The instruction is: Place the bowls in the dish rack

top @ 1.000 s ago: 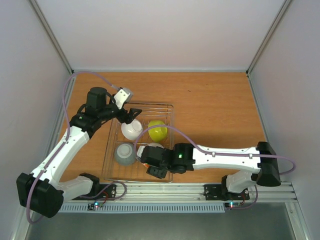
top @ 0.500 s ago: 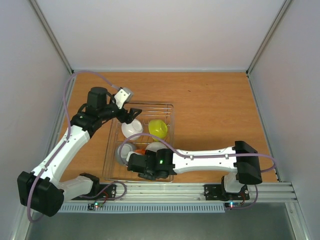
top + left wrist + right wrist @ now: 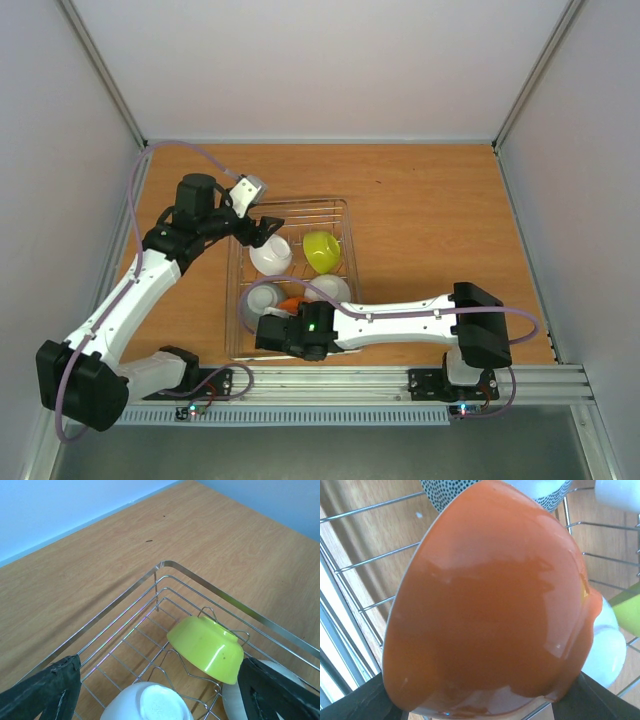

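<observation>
Wooden worktop (image 3: 430, 220) stood between pale walls (image 3: 320, 70); the dish rack (image 3: 346, 214) had shifted right since earlier, right tool (image 3: 282, 322) gripping the orange bowl (image 3: 490, 605), left tool (image 3: 265, 228) open.

The top camera hangs above and behind me, looking down on the whole counter (image 3: 430, 220). My left wrist camera looks low and close into the dish rack (image 3: 167, 562) at its far corner; my right wrist camera sits very near the orange bowl (image 3: 490, 605). All three share the rack.
</observation>
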`<state>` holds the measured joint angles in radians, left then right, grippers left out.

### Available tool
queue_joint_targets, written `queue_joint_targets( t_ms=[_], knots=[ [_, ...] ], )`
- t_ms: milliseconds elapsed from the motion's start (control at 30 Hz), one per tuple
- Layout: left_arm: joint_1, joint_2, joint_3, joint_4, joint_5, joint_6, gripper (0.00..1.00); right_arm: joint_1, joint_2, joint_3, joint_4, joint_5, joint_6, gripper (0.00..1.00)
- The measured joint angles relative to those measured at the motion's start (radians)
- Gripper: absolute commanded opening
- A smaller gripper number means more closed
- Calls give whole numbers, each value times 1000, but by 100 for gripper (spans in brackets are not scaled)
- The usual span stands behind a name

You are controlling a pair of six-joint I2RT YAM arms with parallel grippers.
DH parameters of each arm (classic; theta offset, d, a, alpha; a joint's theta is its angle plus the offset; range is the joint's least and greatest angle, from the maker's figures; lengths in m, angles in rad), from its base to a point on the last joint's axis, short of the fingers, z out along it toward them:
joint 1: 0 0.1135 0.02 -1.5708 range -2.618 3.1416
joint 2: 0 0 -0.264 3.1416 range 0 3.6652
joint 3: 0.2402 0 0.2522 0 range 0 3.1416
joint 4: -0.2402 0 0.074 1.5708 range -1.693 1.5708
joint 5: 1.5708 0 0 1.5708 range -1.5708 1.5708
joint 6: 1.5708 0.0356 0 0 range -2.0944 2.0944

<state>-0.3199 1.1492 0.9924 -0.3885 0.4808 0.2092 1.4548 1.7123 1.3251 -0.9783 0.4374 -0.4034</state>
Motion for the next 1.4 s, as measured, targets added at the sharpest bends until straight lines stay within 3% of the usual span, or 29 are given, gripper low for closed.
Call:
queue_joint_targets(
  t_ms=[167,367,633,700,933,1400],
  knots=[
    [0,8,0,0,0,0,86,0,3,0,-40,-1,-10,8],
    [0,18,0,1,0,0,86,0,3,5,-54,-7,-22,34],
    [0,18,0,2,-3,0,86,0,3,10,-69,-16,-23,54],
    [0,18,0,2,-3,1,86,0,3,10,-69,-19,-23,68],
    [0,18,0,2,-6,1,86,-2,2,12,-77,-14,-23,86],
    [0,18,0,2,-10,4,86,-3,-5,16,-89,-3,-23,91]
  ],
)
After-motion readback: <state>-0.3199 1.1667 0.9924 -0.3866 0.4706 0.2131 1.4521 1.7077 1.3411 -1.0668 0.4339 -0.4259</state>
